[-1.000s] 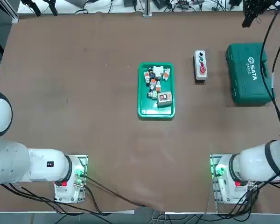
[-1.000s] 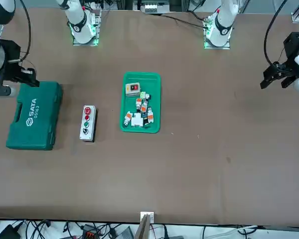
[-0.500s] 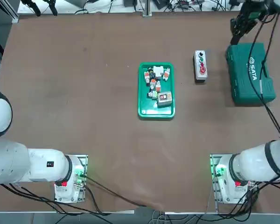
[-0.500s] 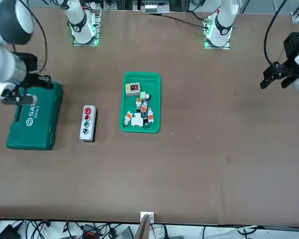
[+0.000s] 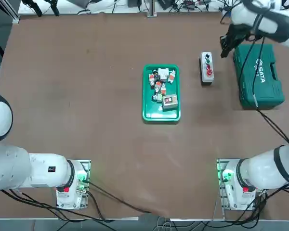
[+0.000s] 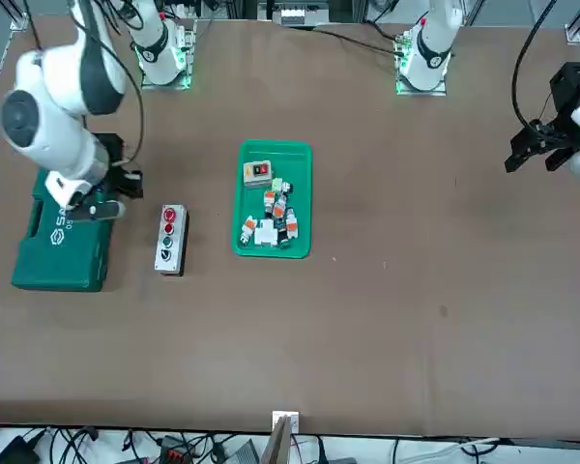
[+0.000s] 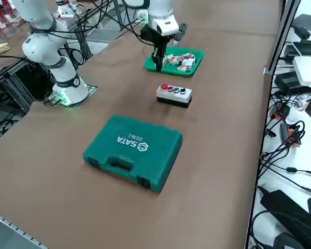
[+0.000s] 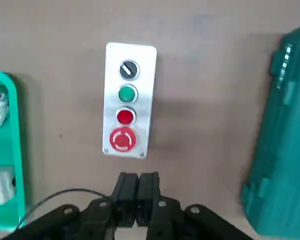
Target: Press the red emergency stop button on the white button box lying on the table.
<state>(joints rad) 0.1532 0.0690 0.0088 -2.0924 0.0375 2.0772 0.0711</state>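
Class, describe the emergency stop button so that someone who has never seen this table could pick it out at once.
On the brown table, find the narrow white button box lying between the green tray and the dark-green tool case. Four round buttons run in a row along its face. The emergency stop button is the largest one, red, at the end of the row, beside a smaller red button.

- You are looking at a robotics lab or test workshop, not a home.
- A large brown table (image 5: 86, 120) has robot arm bases bolted to metal plates at its near edge, lit by green status lights.
- Bundles of black cables (image 7: 285, 145) and power adapters trail over a white surface beside it.
- On the table sit a green tool case (image 5: 258, 74), a green tray of small electrical parts (image 5: 161, 93) and a white button box (image 5: 207, 69).
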